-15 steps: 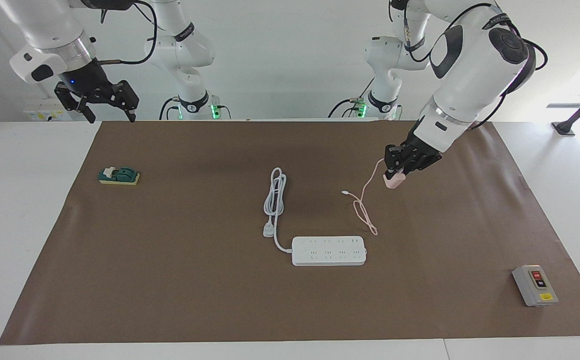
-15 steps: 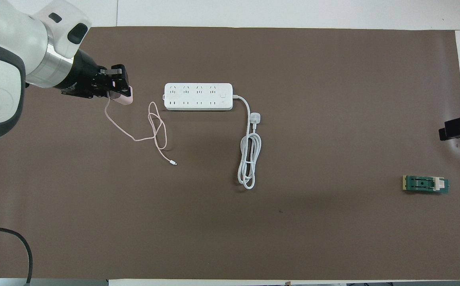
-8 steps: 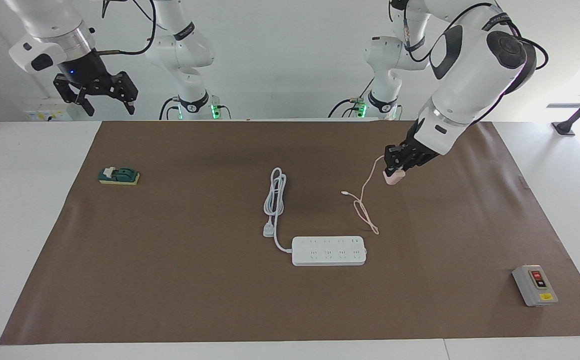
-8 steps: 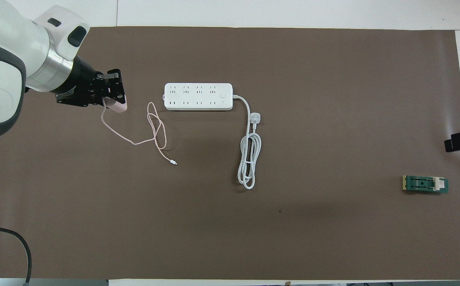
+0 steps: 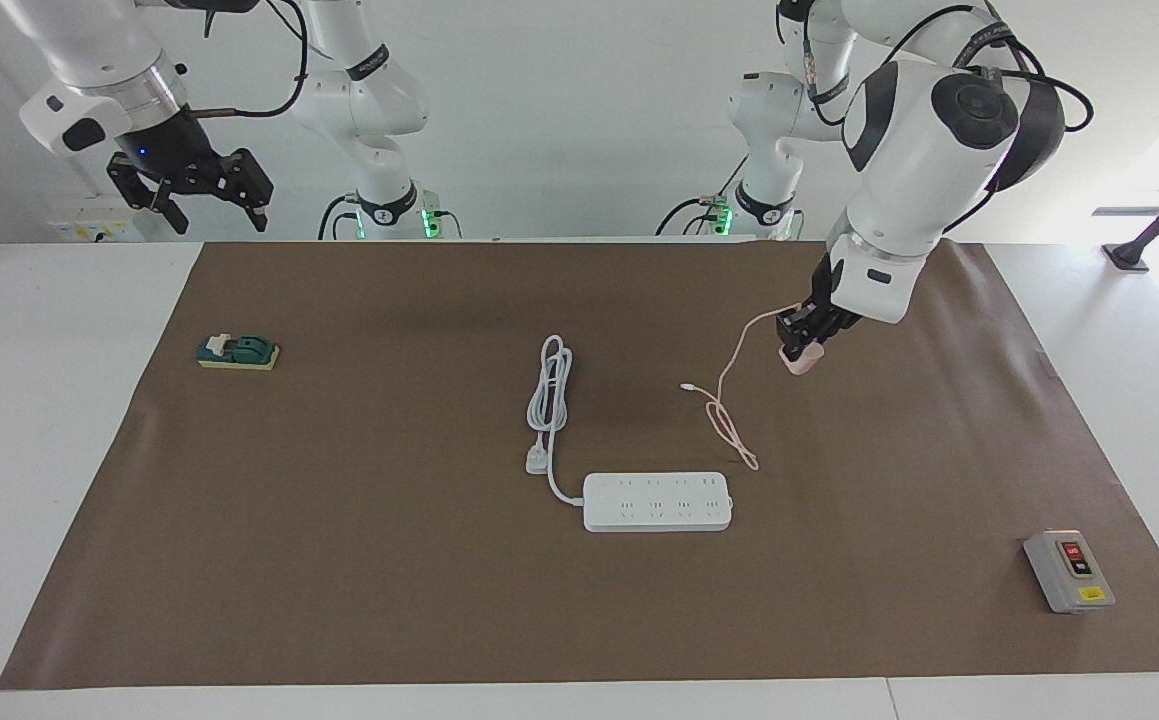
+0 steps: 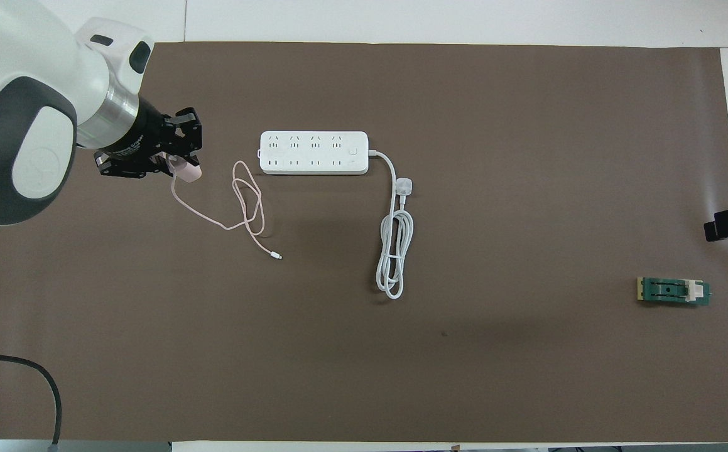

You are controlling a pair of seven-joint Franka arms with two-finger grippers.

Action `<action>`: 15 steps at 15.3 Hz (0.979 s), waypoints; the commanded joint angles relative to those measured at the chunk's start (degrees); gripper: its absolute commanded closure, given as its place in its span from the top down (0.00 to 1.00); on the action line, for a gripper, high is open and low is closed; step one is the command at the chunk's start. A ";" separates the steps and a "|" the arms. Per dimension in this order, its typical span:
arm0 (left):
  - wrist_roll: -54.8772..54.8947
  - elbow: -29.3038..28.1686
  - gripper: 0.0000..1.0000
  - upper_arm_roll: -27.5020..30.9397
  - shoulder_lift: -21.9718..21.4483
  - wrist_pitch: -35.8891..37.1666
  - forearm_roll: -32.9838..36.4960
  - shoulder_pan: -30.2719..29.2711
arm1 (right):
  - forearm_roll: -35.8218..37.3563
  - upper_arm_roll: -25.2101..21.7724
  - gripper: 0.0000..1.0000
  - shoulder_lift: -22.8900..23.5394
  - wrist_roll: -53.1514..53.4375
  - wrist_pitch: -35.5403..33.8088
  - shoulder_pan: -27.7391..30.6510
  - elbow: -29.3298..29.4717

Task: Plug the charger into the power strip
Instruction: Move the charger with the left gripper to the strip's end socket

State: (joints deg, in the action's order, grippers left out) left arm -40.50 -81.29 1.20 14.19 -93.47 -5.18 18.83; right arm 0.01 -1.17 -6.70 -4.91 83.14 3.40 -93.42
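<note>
Two pincers: the left pincer (image 5: 801,352) grips the charger (image 5: 805,361) above the worktop (image 5: 339,560), power strip (image 5: 657,501) sockets empty, while the right pincer (image 5: 207,208) waits open.

1. Pale pink charger (image 5: 803,361) and cable (image 5: 729,420).
2. White power strip (image 5: 657,501), white cord (image 5: 550,395).
3. Plain brown mat (image 5: 389,560) on white table (image 5: 29,440).
4. Grey switch box (image 5: 1068,571), red and black buttons.
5. Green block (image 5: 238,352), yellow base.

Charger (image 5: 803,361) above mat (image 5: 339,560), near power strip (image 5: 657,502)
</note>
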 commanded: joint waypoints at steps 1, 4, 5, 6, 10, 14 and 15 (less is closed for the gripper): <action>-14.54 0.35 0.00 0.21 1.19 -1.62 1.23 3.05 | 0.96 1.17 1.00 -0.60 -0.45 0.53 1.26 -0.88; -34.77 0.43 0.00 0.29 2.58 -5.22 1.84 5.42 | 0.96 1.09 1.00 -0.69 -0.36 0.53 0.82 -0.88; -39.69 0.35 0.00 0.29 3.55 -6.45 3.32 6.39 | 0.96 1.17 1.00 -0.69 -0.36 0.53 0.82 -0.88; -45.40 0.35 0.00 0.29 4.78 -7.68 4.55 6.66 | 0.96 1.09 1.00 -0.69 -0.45 0.45 0.82 -0.88; -60.69 -0.09 0.00 0.20 9.07 -13.55 4.74 7.27 | 0.96 1.09 1.00 -0.69 -0.45 0.36 1.35 -0.80; -67.76 0.35 0.00 0.29 13.75 -17.18 5.09 7.98 | 0.96 1.09 1.00 -0.69 -0.45 0.44 1.26 -0.80; -69.52 0.35 0.00 0.29 14.62 -17.88 5.96 7.98 | 0.96 1.09 1.00 -0.69 -0.45 0.44 1.26 -0.80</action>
State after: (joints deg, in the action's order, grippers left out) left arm -105.37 -81.41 0.83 27.37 -109.77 -1.23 25.62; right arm 0.01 -0.98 -6.70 -4.91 83.14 3.47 -93.42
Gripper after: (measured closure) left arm 0.678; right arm 0.000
